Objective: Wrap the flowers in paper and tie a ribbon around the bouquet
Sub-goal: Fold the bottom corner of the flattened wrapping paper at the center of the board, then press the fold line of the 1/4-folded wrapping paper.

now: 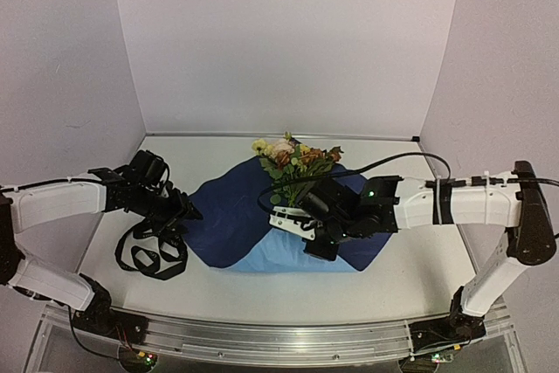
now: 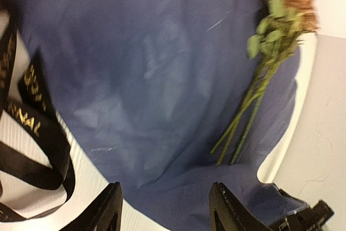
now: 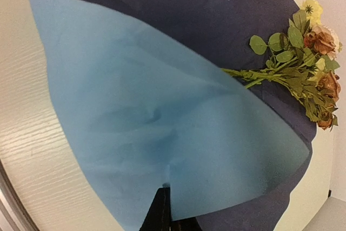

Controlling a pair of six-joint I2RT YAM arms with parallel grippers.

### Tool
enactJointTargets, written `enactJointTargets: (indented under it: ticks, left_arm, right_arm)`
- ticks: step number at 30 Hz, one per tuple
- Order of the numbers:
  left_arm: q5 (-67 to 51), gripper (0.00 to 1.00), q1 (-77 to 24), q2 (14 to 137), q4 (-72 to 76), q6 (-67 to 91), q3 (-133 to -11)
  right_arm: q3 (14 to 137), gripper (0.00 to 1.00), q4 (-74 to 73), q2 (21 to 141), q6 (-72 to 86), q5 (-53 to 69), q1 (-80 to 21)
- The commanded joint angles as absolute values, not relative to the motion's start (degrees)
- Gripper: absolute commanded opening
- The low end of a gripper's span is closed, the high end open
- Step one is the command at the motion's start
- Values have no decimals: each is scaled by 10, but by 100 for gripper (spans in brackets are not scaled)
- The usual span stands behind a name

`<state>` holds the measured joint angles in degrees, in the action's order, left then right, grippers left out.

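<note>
The paper (image 1: pixel 231 216) lies in the middle of the table, dark blue side up, with a light-blue flap (image 3: pixel 162 106) folded over at its near side. The flowers (image 1: pixel 293 159) rest on its far part, blooms beyond the far edge and thin green stems (image 2: pixel 246 120) on the sheet. My right gripper (image 3: pixel 165 206) is shut, pinching the edge of the light-blue flap. Over the paper's left edge my left gripper (image 2: pixel 167 209) stands open, nothing between its fingers (image 2: pixel 111 209). The black ribbon (image 1: pixel 153 251) with pale lettering lies looped on the table just left of the paper.
White walls close in the table at the back and both sides. A metal rail (image 1: pixel 279 338) runs along the near edge. A black cable (image 1: pixel 410 159) arcs over the right arm.
</note>
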<state>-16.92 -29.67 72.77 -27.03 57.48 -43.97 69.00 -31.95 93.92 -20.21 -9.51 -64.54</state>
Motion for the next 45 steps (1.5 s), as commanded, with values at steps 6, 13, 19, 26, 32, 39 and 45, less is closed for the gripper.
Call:
enactJointTargets:
  ticks: [6,13,19,26,32,39,45]
  left_arm:
    - [-140,45,-338,669,-148,411,-471]
    - [-144,37,-428,741,-39,365,-458]
    - [-160,28,-455,833,34,369,-453]
    - [-162,20,-466,907,60,382,-448]
    - [-142,17,-471,939,56,390,-442]
    - [-105,10,-471,979,31,408,-449]
    - [-70,6,-471,1003,5,420,-467]
  right_arm:
    - [824,0,-319,1062,-217,-60,-564]
    - [879,0,-319,1137,-218,-73,-529]
    - [891,0,-319,1165,-206,-94,-509]
    - [915,3,-319,1198,-202,-103,-502]
    - [939,9,-319,1224,-198,-114,-498]
    - [973,32,-335,1222,-182,-118,-495]
    - [983,70,-443,1143,-76,-77,-495]
